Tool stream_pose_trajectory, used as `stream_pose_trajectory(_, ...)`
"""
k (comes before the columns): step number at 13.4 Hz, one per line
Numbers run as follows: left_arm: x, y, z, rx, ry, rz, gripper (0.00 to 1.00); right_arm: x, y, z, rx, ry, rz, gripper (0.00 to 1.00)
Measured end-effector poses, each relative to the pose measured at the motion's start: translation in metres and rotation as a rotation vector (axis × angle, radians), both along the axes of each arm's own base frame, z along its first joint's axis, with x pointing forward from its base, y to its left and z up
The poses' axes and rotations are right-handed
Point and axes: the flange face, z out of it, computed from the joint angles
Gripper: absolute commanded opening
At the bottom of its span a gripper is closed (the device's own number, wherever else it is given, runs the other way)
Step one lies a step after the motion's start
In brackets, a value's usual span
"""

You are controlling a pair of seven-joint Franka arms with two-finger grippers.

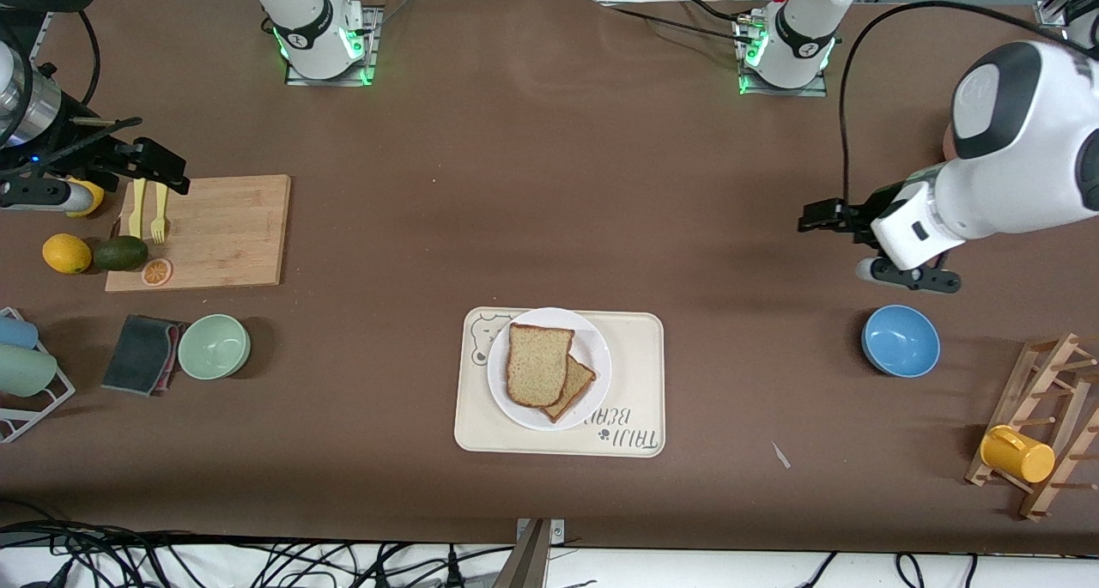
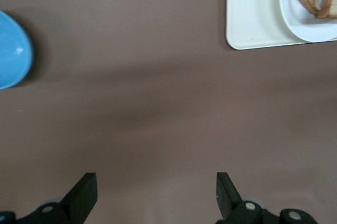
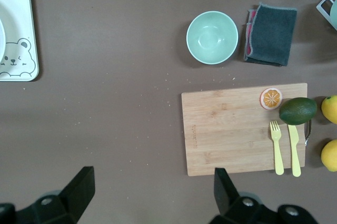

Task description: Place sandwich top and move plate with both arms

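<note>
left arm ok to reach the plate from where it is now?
Probably yes. The left gripper, open, hangs over bare table above the blue bowl; only bare table lies between it and the plate on the tray.

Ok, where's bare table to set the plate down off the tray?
Widest bare stretch: on the arms' side of the beige bear-print tray, between the cutting board and the open left gripper. Also between the tray and the green bowl. Crowded around the wooden cutting board, where the open right gripper hovers.
</note>
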Motion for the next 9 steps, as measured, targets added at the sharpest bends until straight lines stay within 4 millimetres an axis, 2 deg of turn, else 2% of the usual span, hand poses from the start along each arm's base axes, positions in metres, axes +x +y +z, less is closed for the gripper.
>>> stream_pose_trajectory(6, 0.004, 0.010, 0.058, 0.110, -0.037, -0.035, 0.99, 0.000, 0.000, 0.000, 0.000, 0.000, 0.001, 1.00)
stream_pose_trajectory(9, 0.006, 0.023, 0.075, 0.118, -0.064, -0.009, 0.99, 0.000, 0.001, 0.000, 0.000, 0.000, 0.003, 1.00)
